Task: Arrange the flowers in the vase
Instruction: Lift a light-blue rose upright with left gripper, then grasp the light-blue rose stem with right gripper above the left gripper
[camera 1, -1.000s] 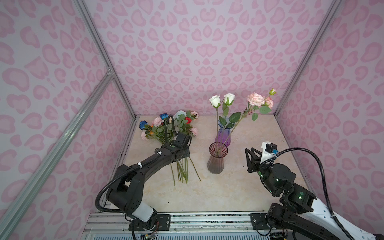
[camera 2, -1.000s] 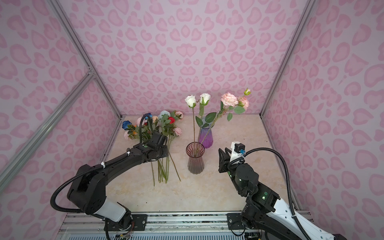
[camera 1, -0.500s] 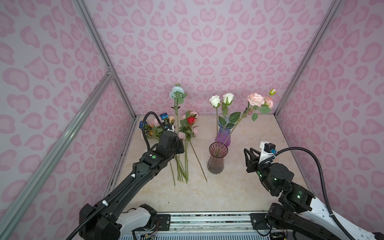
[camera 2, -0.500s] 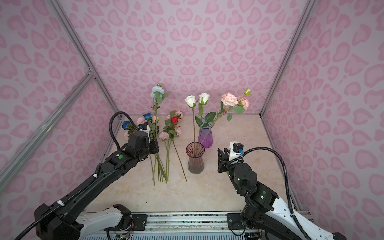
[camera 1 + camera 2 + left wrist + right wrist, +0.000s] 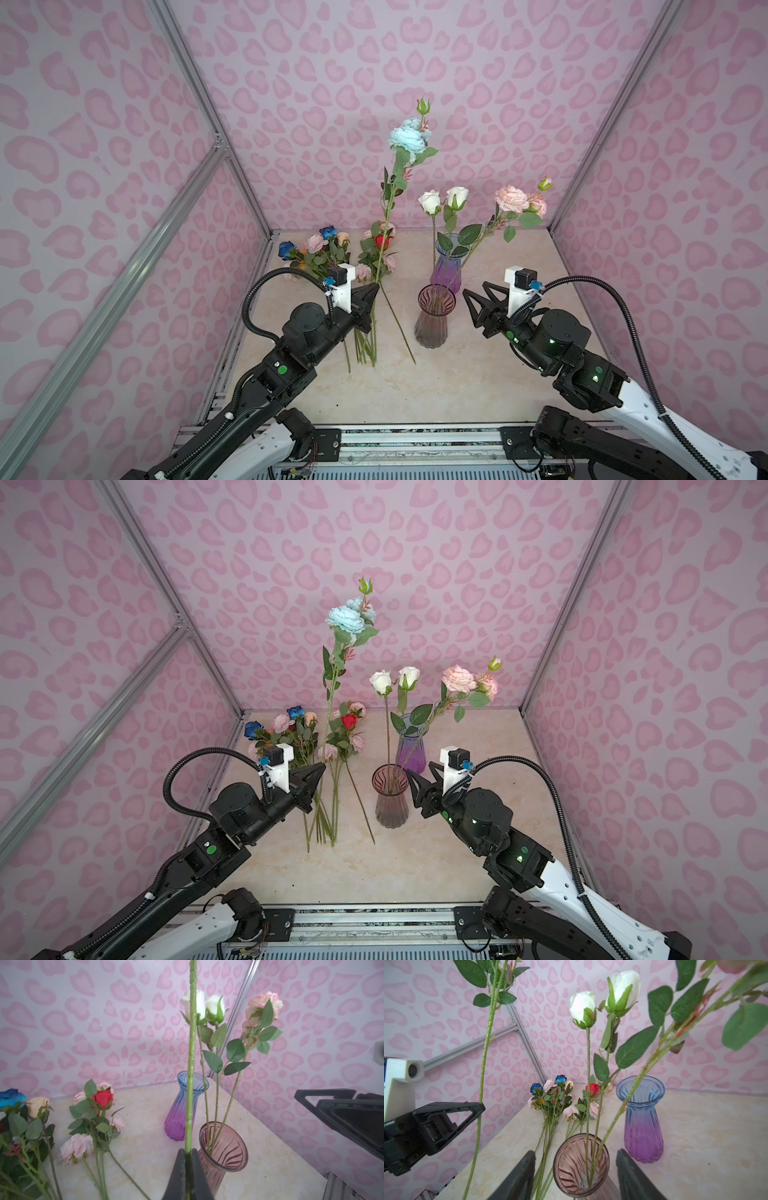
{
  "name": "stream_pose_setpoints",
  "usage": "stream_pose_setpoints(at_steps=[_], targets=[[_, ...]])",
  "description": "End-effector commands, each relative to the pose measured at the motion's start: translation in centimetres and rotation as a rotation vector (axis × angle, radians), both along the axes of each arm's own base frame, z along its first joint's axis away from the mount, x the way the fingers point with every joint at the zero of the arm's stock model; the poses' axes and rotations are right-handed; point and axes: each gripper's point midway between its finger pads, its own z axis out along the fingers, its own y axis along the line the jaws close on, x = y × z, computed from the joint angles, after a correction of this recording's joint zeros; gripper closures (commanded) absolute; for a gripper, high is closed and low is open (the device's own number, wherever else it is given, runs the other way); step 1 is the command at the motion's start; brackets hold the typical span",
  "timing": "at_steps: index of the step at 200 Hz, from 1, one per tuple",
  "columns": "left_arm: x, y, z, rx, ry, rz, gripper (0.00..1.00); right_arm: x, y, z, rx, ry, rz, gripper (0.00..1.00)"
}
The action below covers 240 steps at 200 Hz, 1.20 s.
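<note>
My left gripper (image 5: 376,286) (image 5: 322,766) (image 5: 188,1151) is shut on the lower stem of a tall pale blue flower (image 5: 408,139) (image 5: 347,619), holding it upright left of the vases. A dusky pink vase (image 5: 430,332) (image 5: 390,808) (image 5: 571,1167) holds two white roses (image 5: 430,201) and a pink peony (image 5: 511,198). My right gripper (image 5: 475,287) (image 5: 420,767) (image 5: 574,1153) hangs open just right of that vase, holding nothing. The other flowers (image 5: 332,253) lie in a pile at the back left, a red rose (image 5: 381,240) among them.
An empty blue-to-purple glass vase (image 5: 449,266) (image 5: 180,1118) stands right behind the pink one. Loose stems (image 5: 365,345) stretch over the marble tabletop (image 5: 415,395) beneath my left gripper. Pink-patterned walls with metal frame posts (image 5: 582,187) close in the three sides.
My left arm has risen from the pile and swung toward the vases, lifting the pale blue flower upright. My right gripper's fingers have spread wider.
</note>
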Motion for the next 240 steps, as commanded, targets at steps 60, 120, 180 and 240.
stream_pose_setpoints(at_steps=[60, 120, 180, 240], targets=[[-4.7, -0.6, 6.1, -0.163, -0.230, -0.158, 0.97, 0.2, 5.9, 4.8, 0.019, -0.021, 0.213, 0.53], [-5.4, -2.4, 5.1, -0.166, -0.198, -0.238, 0.97, -2.0, 11.5, 7.9, 0.059, -0.062, 0.464, 0.41], [-5.7, -2.7, 3.4, -0.167, -0.167, -0.259, 0.97, -1.3, 15.2, 9.2, 0.062, -0.061, 0.535, 0.45], [-5.7, -2.5, 3.0, -0.160, -0.160, -0.247, 0.97, 0.6, 18.2, 8.3, 0.088, 0.000, 0.543, 0.73]])
